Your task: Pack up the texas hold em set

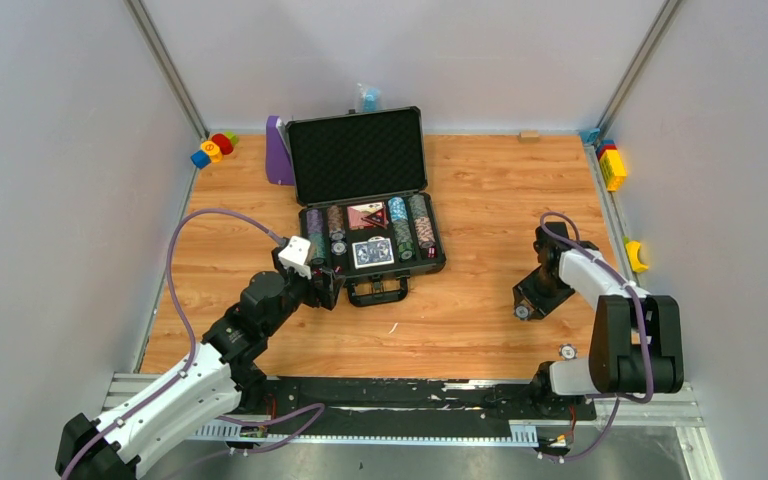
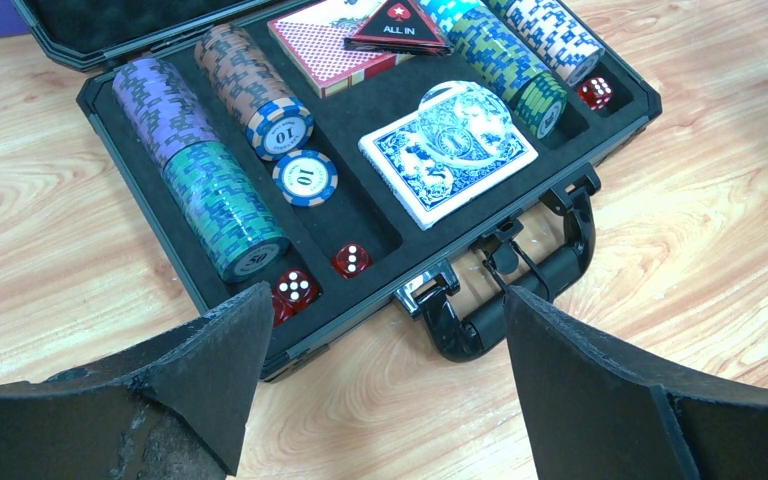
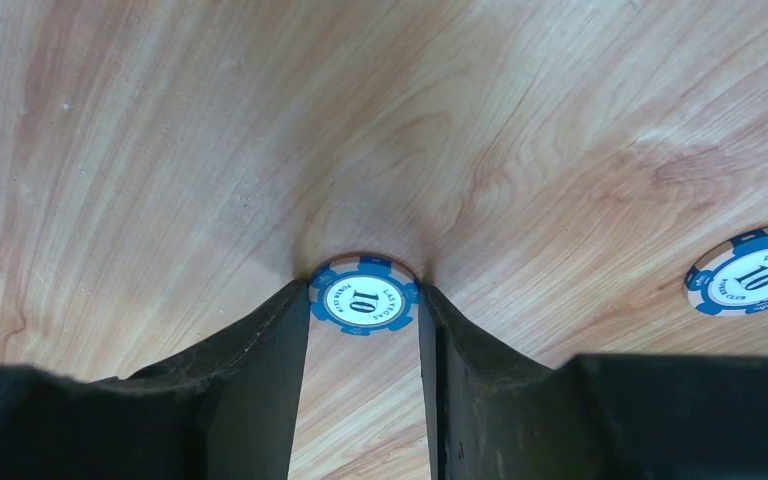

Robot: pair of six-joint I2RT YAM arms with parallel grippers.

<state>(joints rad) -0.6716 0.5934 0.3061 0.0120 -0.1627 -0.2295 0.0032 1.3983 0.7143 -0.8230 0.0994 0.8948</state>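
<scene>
The dark grey briefcase (image 1: 438,262) lies open at the table's middle back, lid (image 1: 357,155) upright. Its foam (image 2: 380,215) holds rows of striped chips (image 2: 222,205), a blue card deck (image 2: 448,150), a red deck (image 2: 322,45), an "ALL IN" button (image 2: 397,28) and red dice (image 2: 351,260). My left gripper (image 2: 385,335) is open and empty, just before the case's front left corner, near the handle (image 2: 535,285). My right gripper (image 3: 364,288) is low on the table to the right, shut on a blue-white "10" chip (image 3: 364,302) lying flat. A second "10" chip (image 3: 750,272) lies loose nearby; it also shows in the top view (image 1: 567,352).
A purple stand (image 1: 278,150) leans left of the lid. Coloured toy blocks (image 1: 213,148) sit at the back left corner, more (image 1: 612,165) along the right wall, with a yellow piece (image 1: 636,255) below them. A small wooden block (image 1: 529,135) is at the back edge.
</scene>
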